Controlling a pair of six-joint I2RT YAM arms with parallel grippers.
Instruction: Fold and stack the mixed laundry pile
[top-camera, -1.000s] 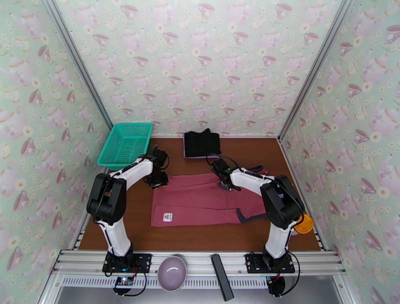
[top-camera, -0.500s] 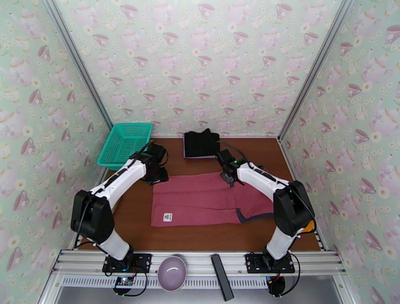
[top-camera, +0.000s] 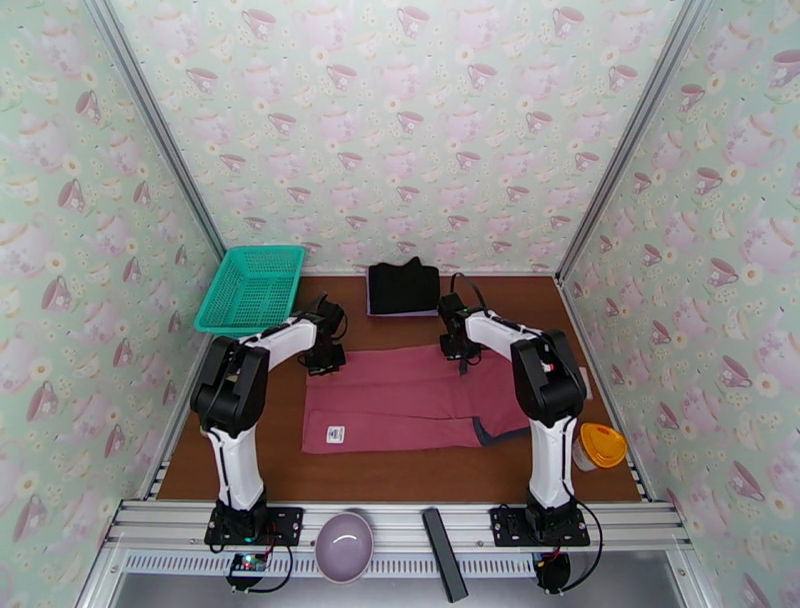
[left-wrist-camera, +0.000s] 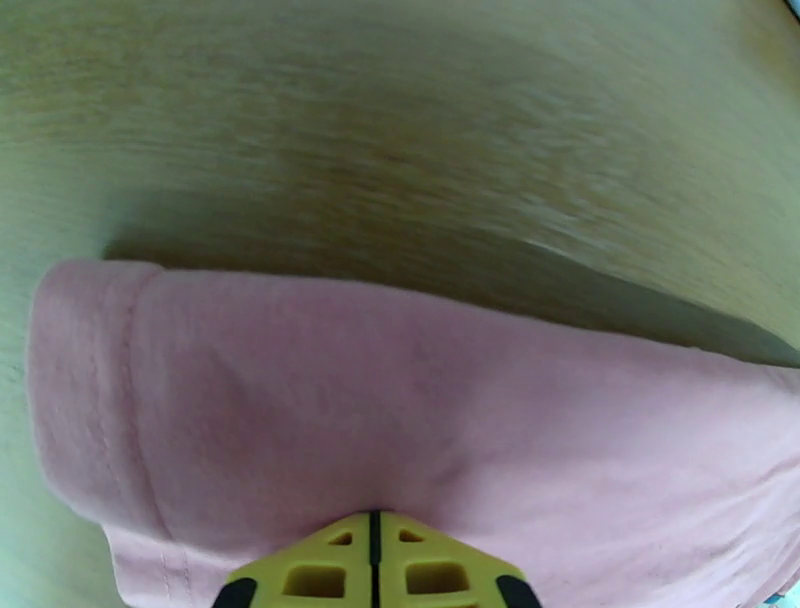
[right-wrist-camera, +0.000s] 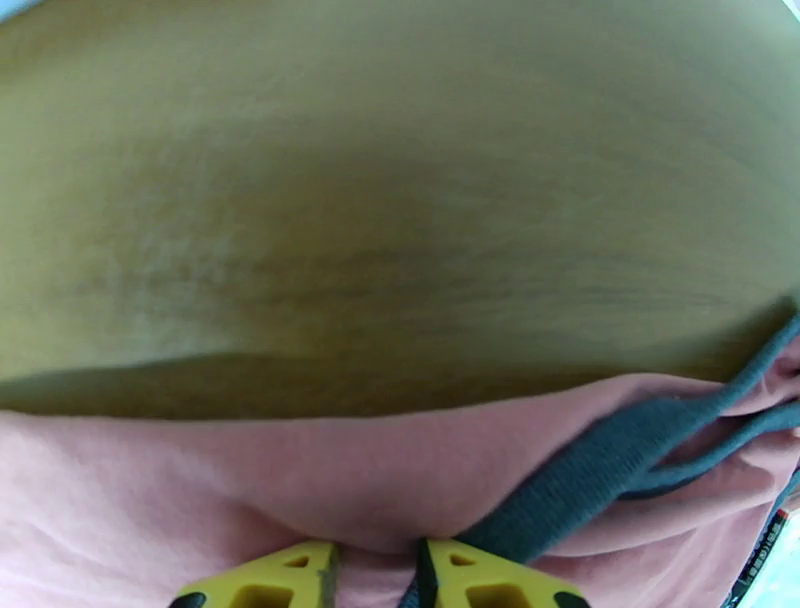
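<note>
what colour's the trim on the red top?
Dark navy trim against the dusty-red top; clearest in the right wrist view.

bare tabletop (top-camera: 400, 472) lies open along the near side, in front of the dusty-red top (top-camera: 400, 405), and in the far right corner. the teal basket (top-camera: 250, 288) fills the far left corner, the black garment (top-camera: 403, 287) the far middle. an orange-lidded jar (top-camera: 598, 447) stands at the near right edge. the left arm (top-camera: 270, 345) and right arm (top-camera: 500, 335) lean over the top's far edge.
</note>
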